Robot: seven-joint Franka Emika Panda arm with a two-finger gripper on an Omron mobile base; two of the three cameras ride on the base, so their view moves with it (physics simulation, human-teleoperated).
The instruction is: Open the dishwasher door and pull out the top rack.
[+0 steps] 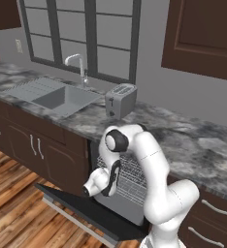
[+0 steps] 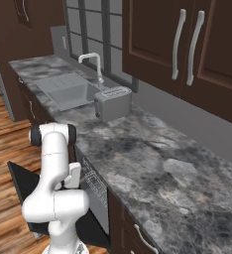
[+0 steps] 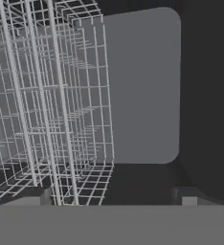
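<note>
The dishwasher door [image 1: 81, 206] is swung down and lies flat and black over the wooden floor, also seen as door [image 2: 23, 184]. Inside the open cavity, the silver-white wire grid of the top rack [image 1: 133, 175] shows behind my forearm, and again as rack [image 2: 95, 184]. My gripper [image 3: 113, 197] is open at the cavity's mouth with nothing between its fingers. In the rolled hand view the rack wires [image 3: 61, 110] fill the left side, and one fingertip [image 3: 39, 196] sits right by their front edge. The grey inner wall [image 3: 142, 86] lies straight ahead.
A marble counter [image 1: 193, 140] runs above the dishwasher, with a toaster [image 1: 121, 99], a sink [image 1: 62, 97] and a faucet [image 1: 79, 65]. Brown cabinet doors [image 1: 35, 145] flank the opening. The lowered door juts out over the wooden floor [image 1: 13, 218].
</note>
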